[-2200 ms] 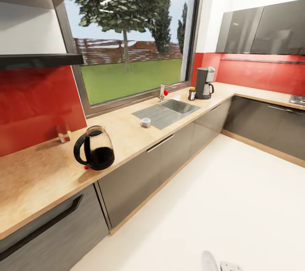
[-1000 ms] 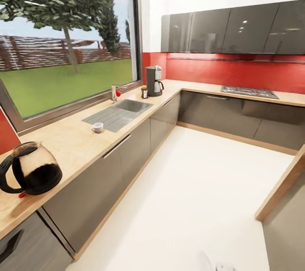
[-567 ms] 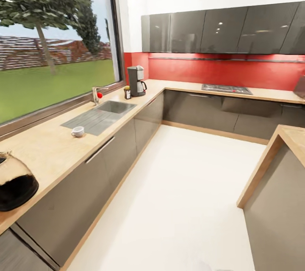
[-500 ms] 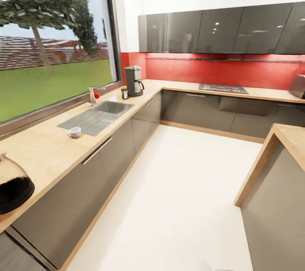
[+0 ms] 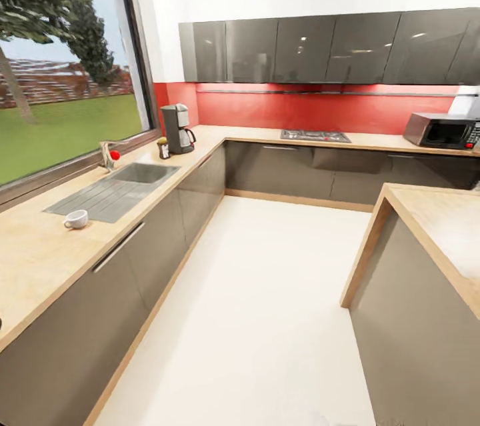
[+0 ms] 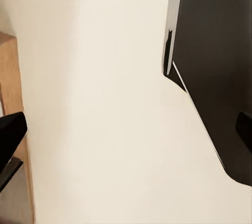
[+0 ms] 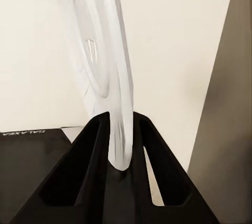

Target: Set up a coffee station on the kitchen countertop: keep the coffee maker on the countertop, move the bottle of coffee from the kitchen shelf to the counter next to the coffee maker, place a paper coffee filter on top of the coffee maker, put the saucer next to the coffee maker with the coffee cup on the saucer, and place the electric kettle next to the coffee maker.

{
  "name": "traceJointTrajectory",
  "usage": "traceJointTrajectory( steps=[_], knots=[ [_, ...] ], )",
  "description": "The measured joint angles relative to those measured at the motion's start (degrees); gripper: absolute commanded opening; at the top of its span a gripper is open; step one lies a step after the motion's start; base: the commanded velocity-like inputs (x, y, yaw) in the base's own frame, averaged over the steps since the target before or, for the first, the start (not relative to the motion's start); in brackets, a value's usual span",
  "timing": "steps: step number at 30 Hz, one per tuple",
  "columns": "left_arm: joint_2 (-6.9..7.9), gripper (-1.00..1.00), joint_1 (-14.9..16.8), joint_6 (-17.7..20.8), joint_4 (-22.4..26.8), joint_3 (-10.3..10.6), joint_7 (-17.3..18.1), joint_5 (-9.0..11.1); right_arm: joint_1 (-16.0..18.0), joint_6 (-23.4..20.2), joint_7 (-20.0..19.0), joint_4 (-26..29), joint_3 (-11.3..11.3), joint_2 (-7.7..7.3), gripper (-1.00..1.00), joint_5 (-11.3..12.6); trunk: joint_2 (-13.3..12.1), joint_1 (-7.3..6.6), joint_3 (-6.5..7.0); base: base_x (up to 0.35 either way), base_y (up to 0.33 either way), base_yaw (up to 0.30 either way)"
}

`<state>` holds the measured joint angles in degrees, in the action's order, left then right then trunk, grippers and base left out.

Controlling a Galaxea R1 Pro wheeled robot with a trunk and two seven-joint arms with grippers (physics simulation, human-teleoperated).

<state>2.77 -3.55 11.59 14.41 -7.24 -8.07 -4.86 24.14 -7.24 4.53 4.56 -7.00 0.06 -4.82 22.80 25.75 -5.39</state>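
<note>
Light wood-grain tabletop [image 5: 40, 259] now runs leftward as the view swings right; the tall grey coffee maker [image 5: 177, 129] waits far-left. Right jaws [image 7: 122, 145] pinch the flat white saucer [image 7: 102, 61]; left jaws hang released.

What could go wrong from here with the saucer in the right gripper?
1. The right gripper pinches the saucer only at its rim, edge-on; a jolt while driving could let it slip or twist out.
2. The bottle of coffee already stands close beside the coffee maker, so setting the saucer down there could knock it.
3. The coffee cup sits far along the countertop by the sink, needing another trip.
</note>
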Motion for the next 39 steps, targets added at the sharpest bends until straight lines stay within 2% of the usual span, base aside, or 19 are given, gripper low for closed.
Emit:
traceJointTrajectory(
  steps=[4, 10, 13, 15, 21, 39],
  knots=[
    [-0.11, 1.0, 0.0, -1.9, 0.1, -0.1, 0.0, 0.1, 0.0, 0.0, 0.1, 0.0, 0.0, 0.07, -1.0, 0.0, 0.0, 0.0, 0.0, 0.0, 0.0, -0.273],
    [-0.35, 1.0, 0.0, -13.9, 0.1, -0.5, 0.1, 0.3, 0.0, 0.0, 0.1, 0.0, 0.0, 0.09, -1.0, 0.0, 0.0, 0.0, 0.0, 0.0, 0.0, -0.215],
    [-2.17, 1.0, 0.0, -19.0, 0.1, -0.5, 0.2, 0.4, 0.0, 0.0, 0.2, 0.0, 0.0, 0.09, -1.0, -0.1, 0.0, 0.0, 0.0, 0.0, 0.0, -0.052],
    [-3.24, 1.0, 0.0, -21.1, 0.1, -0.4, 0.2, 0.3, 0.0, 0.0, 0.2, 0.0, 0.0, 0.09, -1.0, -0.1, 0.0, 0.0, 0.0, 0.0, 0.0, -0.016],
    [-4.13, 1.0, 0.0, -22.3, 0.1, -0.3, 0.3, 0.3, 0.0, 0.0, 0.2, 0.1, 0.0, 0.09, -1.0, -0.1, 0.0, -0.02, 0.0, 0.094, 0.0, -0.004],
    [-3.62, 1.0, 0.0, -22.4, 0.1, -0.2, 0.9, 0.2, 0.0, 0.1, 0.2, 0.1, -0.1, 0.02, -1.0, -0.1, 0.0, -0.03, -0.01, 0.327, 0.0, 0.0]
  ],
)
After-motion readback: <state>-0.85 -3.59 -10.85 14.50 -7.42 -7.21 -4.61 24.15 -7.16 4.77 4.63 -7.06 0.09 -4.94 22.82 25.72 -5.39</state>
